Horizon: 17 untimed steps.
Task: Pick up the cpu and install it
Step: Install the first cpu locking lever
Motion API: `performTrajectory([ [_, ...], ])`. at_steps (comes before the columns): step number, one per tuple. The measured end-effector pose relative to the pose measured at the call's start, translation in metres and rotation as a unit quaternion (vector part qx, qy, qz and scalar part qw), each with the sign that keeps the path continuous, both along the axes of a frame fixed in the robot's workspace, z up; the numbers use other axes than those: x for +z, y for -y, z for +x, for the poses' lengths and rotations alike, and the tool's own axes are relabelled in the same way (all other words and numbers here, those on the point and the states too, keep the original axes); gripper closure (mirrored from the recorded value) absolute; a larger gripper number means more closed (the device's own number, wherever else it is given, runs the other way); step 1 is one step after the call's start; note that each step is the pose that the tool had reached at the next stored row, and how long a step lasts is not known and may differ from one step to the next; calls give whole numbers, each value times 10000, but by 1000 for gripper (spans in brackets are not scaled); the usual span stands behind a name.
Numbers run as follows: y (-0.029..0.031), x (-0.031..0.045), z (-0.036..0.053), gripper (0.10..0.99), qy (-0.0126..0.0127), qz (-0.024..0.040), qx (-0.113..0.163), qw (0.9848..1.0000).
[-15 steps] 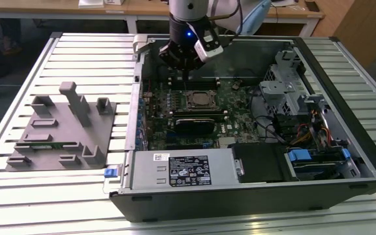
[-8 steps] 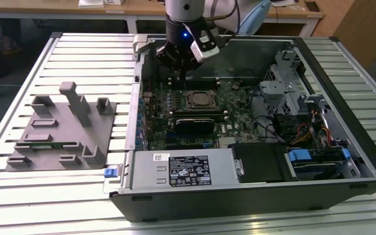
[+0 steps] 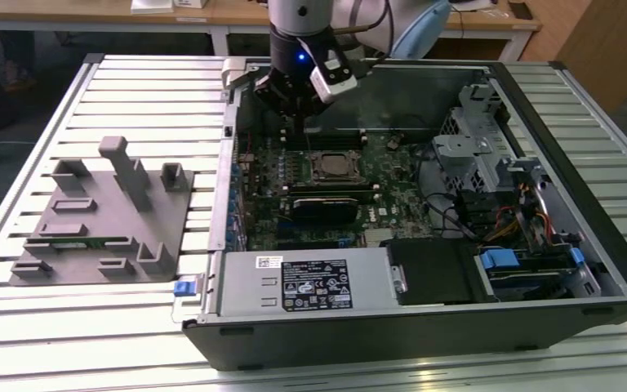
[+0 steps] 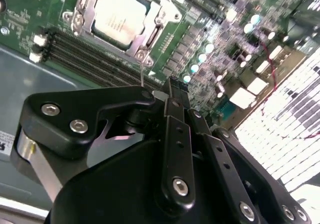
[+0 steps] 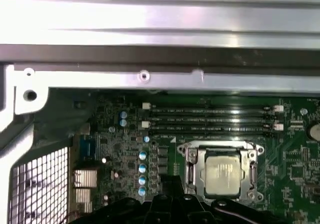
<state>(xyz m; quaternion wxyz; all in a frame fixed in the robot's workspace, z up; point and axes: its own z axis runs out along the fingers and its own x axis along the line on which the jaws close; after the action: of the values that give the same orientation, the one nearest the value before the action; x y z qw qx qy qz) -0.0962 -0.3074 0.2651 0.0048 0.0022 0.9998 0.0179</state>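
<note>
the gripper [image 4: 172,86] is being held clenched on nothing, just above the green motherboard [image 3: 395,167] inside the open computer case [image 3: 607,253]. beyond its tips the cpu [image 4: 120,16] is being seen seated in its metal socket frame [image 5: 190,171], beside the memory slots [image 5: 210,120]. the grey plastic tray [image 3: 101,233] is lying on the slatted table [image 3: 74,327], well apart at the exterior view's left.

From my station I can read no text. The white label [image 3: 311,280] on the power supply box in the exterior view carries print and symbols too small to make out. The cpu [image 4: 121,15] lid bears faint markings in both wrist views, but I cannot read them.
</note>
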Motion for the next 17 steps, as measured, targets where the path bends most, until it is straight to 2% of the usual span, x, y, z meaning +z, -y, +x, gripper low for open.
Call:
performTrajectory([
  [3, -63, -16, -4, 980, 1, 1, -1, 10000],
  [13, -173, -62, -9, 980, 1, 1, -1, 10000],
  [17, -200, -67, 28, 980, 0, 0, -1, 10000],
])
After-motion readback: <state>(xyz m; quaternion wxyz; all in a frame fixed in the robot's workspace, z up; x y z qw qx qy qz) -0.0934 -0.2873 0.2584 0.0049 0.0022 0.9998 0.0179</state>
